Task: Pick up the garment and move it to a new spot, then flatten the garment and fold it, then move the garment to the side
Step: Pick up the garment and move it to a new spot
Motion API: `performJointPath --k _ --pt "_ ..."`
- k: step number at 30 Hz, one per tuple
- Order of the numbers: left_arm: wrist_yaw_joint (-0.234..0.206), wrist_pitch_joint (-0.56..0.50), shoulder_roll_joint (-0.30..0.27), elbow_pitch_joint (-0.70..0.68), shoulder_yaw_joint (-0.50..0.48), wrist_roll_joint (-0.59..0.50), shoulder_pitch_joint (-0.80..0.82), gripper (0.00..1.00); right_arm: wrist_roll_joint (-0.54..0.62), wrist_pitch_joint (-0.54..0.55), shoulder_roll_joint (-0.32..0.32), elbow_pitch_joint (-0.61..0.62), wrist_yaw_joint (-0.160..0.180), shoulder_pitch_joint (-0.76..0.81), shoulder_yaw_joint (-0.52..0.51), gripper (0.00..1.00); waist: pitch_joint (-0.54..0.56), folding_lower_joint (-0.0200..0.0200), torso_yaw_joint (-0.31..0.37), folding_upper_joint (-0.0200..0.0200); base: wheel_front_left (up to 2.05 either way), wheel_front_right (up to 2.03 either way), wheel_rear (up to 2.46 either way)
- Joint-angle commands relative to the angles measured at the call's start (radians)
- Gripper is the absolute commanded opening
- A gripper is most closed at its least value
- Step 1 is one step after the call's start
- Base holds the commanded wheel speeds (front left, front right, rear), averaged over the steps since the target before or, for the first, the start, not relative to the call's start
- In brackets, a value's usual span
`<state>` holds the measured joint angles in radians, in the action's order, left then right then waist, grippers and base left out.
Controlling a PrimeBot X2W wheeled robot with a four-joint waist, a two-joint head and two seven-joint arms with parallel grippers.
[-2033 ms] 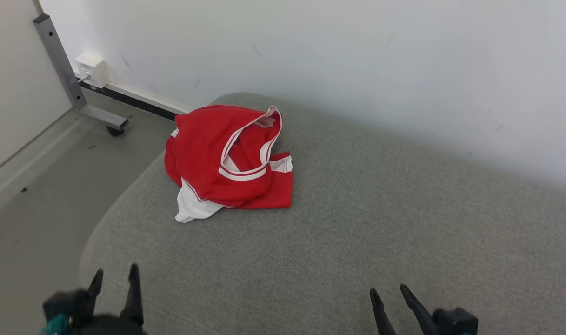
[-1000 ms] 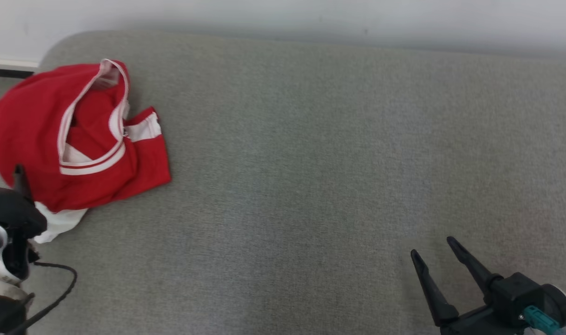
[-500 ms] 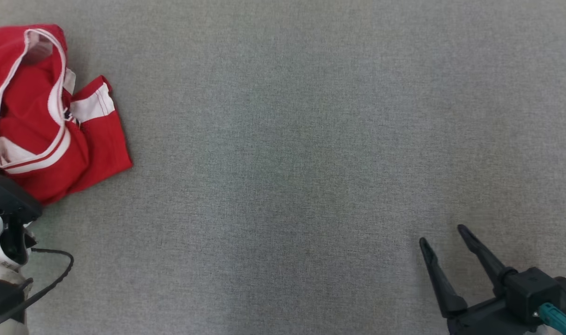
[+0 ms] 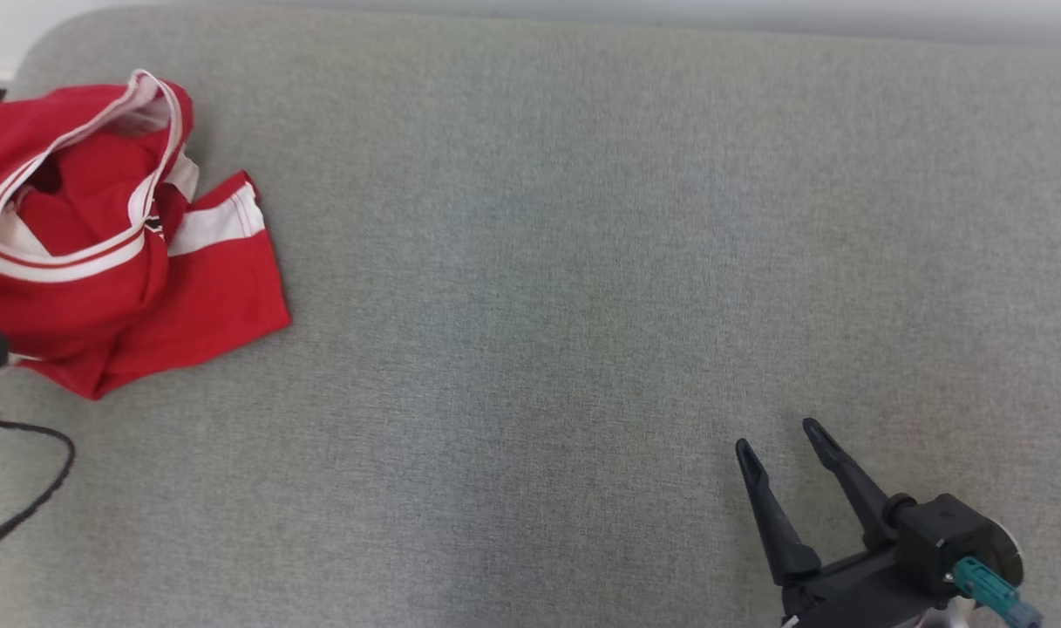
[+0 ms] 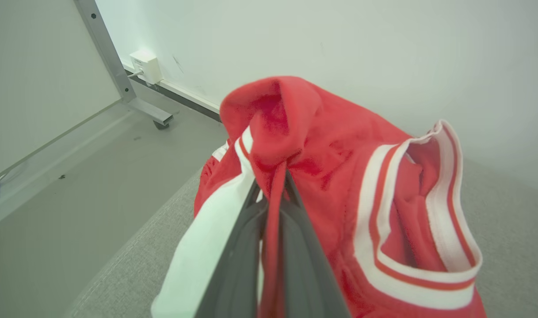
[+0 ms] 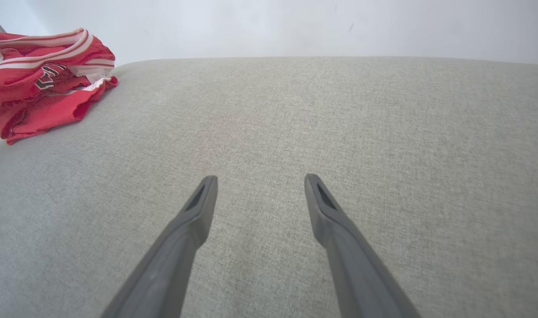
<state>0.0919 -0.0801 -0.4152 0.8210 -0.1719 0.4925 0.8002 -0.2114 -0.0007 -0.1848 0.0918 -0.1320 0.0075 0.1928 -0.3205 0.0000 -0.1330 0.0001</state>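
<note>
The red garment [image 4: 103, 288] with white trim lies crumpled at the far left corner of the grey cushion [image 4: 582, 305], close to the cushion's rounded edge. Its striped neck opening gapes upward, and one flat flap with a white band spreads toward the cushion's middle.

The left tool [image 5: 272, 181] is at that same corner of the cushion. Its two dark fingers are pressed together on a fold of the red cloth, which rises in a peak past the fingertips. A white panel of the garment sits just beside the fingers. A black cable [image 4: 42, 488] loops over the cushion's left edge.

The right tool [image 4: 778, 436] is at the near right part of the cushion, well apart from the garment. Its fingers are spread wide with nothing between them, pointing toward the cushion's far side.

Beyond the cushion's far side is a pale wall [image 5: 339, 44]. Off its left side lie a grey floor [image 5: 74, 198], a metal leg [image 5: 118, 66] and a small white box [image 5: 146, 66] on the skirting.
</note>
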Motion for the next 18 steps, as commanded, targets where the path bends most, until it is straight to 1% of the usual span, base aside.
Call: performJointPath --k 1,4,6,9,14,18 --pt "0.009 -0.011 -0.015 -0.024 -0.006 0.02 0.015 0.0 -0.009 -0.016 0.013 -0.017 0.002 -0.011 0.003 1.0 0.036 0.0 -0.01 -0.0001 0.0 0.0 0.0" --pt "0.021 -0.038 -0.029 -0.088 -0.003 0.039 0.025 0.0 -0.013 -0.048 0.039 -0.058 0.002 -0.028 0.009 1.0 0.066 0.0 -0.012 -0.0001 0.0 0.0 0.0" --pt "0.029 -0.057 -0.018 -0.136 0.006 0.063 0.038 0.0 -0.018 -0.07 0.053 -0.091 0.002 -0.033 0.01 1.0 0.094 0.0 -0.014 -0.0001 0.0 0.0 0.0" --pt "0.029 -0.088 -0.017 -0.212 0.02 0.075 0.055 0.0 -0.024 -0.101 0.076 -0.134 0.002 -0.042 0.014 1.0 0.137 0.0 -0.008 -0.0001 0.0 0.0 0.0" --pt "0.025 -0.145 0.007 -0.336 0.051 0.09 0.088 0.0 -0.036 -0.15 0.103 -0.199 0.002 -0.044 0.006 1.0 0.21 0.0 0.019 -0.0001 0.0 0.0 0.0" --pt "0.028 -0.197 0.028 -0.413 0.09 0.099 0.103 0.0 -0.051 -0.18 0.119 -0.242 0.002 -0.034 0.006 1.0 0.268 0.0 0.059 -0.0001 0.0 0.0 0.0"
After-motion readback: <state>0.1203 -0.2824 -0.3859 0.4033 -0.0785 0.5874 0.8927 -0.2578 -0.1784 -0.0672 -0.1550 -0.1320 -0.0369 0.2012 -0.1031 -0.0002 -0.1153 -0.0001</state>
